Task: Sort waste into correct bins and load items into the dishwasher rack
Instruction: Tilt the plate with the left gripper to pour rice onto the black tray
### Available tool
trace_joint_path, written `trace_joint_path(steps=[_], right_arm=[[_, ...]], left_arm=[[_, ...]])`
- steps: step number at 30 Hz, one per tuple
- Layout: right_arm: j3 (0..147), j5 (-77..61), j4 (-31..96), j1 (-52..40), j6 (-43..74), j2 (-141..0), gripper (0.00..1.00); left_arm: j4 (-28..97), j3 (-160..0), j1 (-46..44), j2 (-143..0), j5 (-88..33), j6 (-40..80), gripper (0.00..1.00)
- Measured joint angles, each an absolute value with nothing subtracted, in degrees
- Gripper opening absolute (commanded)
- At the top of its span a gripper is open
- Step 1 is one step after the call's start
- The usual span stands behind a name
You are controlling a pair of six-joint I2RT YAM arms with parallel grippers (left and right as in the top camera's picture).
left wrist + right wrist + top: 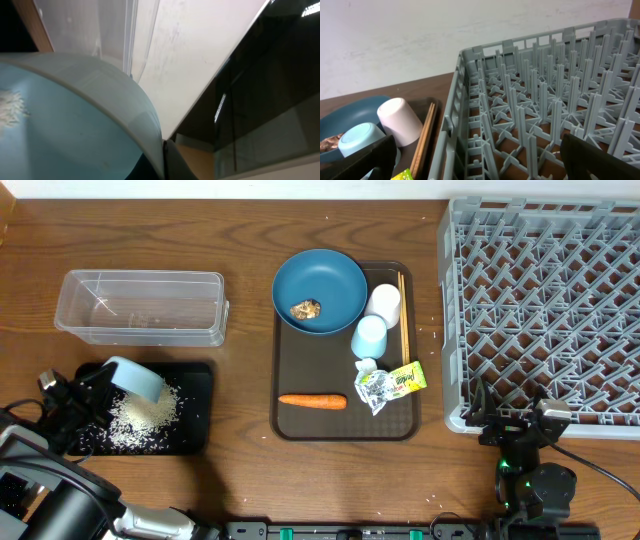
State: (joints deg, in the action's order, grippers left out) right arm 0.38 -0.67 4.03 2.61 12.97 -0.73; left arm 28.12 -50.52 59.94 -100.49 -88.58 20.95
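Note:
My left gripper [100,387] is shut on the rim of the small light blue bowl [135,378], held tilted over the shallow black tray [196,385], where white rice [140,420] lies in a pile. In the left wrist view a few grains [11,107] cling inside the bowl [85,130], and one finger [175,162] presses its rim. The dark blue dish [320,285] holds a brown food lump [306,309]. Beside it are a whitish cup [384,304], a light blue cup [368,337], chopsticks [402,310], a carrot [312,401] and a wrapper [388,386]. My right gripper [515,425] is open and empty at the grey rack's [545,310] near edge.
The clear tub [140,307] stands behind the black tray. A brown serving tray [345,425] carries the dish, cups, chopsticks, carrot and wrapper. In the right wrist view the rack [545,100] fills the right side, with the whitish cup [400,120] and chopsticks [426,135] to its left.

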Motion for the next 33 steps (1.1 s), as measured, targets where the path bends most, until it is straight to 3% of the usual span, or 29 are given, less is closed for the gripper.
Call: trace_joint_path(steps=[18,33], right_arm=[[0.4,-0.7,4.0,2.6,13.0,-0.7,0.99],[0.4,-0.7,4.0,2.6,13.0,-0.7,0.99]], left_arm=[[23.2,-50.4,60.0,-100.4,-88.6,25.2,0.06],[26.0,-50.3,60.3,-100.4,-88.6,25.0,0.06]])
